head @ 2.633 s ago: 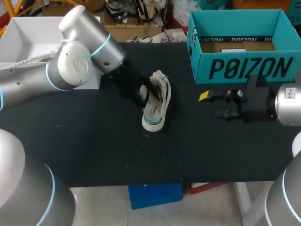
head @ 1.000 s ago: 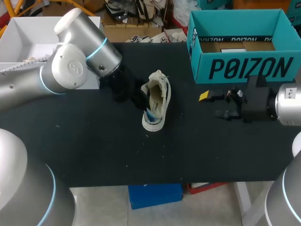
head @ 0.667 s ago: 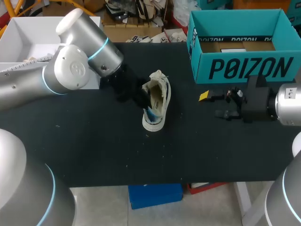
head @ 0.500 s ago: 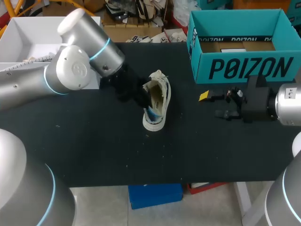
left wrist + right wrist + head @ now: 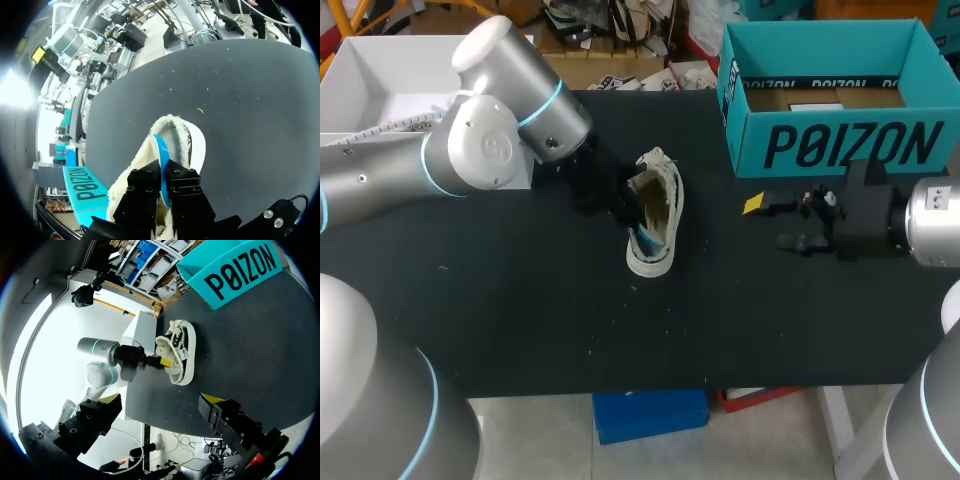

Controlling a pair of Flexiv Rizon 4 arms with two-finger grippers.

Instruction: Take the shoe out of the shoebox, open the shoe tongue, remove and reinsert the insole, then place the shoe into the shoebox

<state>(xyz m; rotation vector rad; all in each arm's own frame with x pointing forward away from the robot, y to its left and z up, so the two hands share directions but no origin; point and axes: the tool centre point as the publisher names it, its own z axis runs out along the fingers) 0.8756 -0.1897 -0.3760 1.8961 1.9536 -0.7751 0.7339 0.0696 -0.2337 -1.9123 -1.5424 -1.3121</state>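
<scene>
White low shoe (image 5: 656, 222) with fleecy cream lining, black trim and laces, near the middle of the dark table. Tipped on its side, white sole turned toward the right, opening toward the left, heel end nearest the robot. Opening spread wide, lining showing. Blue insole (image 5: 160, 156) standing on edge inside the opening, partly out, pinched between the 2 fingers of the left gripper (image 5: 163, 172). Teal shoebox (image 5: 832, 142) upright and open at the far right, apart from the shoe, brown card inside.
</scene>
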